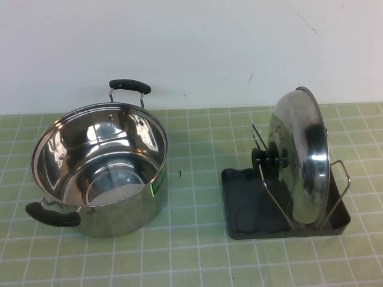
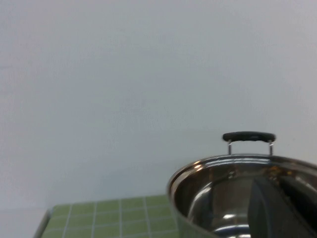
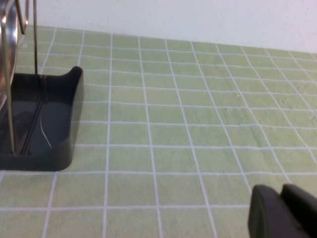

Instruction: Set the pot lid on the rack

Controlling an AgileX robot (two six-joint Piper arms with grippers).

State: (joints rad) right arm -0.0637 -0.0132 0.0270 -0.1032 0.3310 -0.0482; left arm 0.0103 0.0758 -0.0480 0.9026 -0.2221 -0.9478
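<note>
Stainless steel gleams on both sides of the green tiled table (image 1: 197,251): on the right, the pot lid (image 1: 301,156) stands on edge in the rack (image 1: 242,206), tilted slightly, its lower rim down in the dark grey tray and its dome held between upright wire loops (image 1: 336,185). Its black knob (image 1: 270,159) points left, toward the pot, and one wire runs just in front of it. On the left, well apart from the rack, sits the deep steel pot (image 1: 99,167), open-topped, with one black handle (image 1: 129,86) on its far side and the other (image 1: 51,215) at its near left. A plain white wall (image 1: 191,48) rises behind the table. Neither arm appears in the high view. In the left wrist view the left gripper (image 2: 280,210) shows only as a dark blurred shape in front of the pot's rim, close to the pot; whether its jaws are released or clenched cannot be told. In the right wrist view the right gripper (image 3: 282,210) is a dark shape low over bare tiles, to the right of the rack's corner and apart from it; its jaw state likewise cannot be told.
</note>
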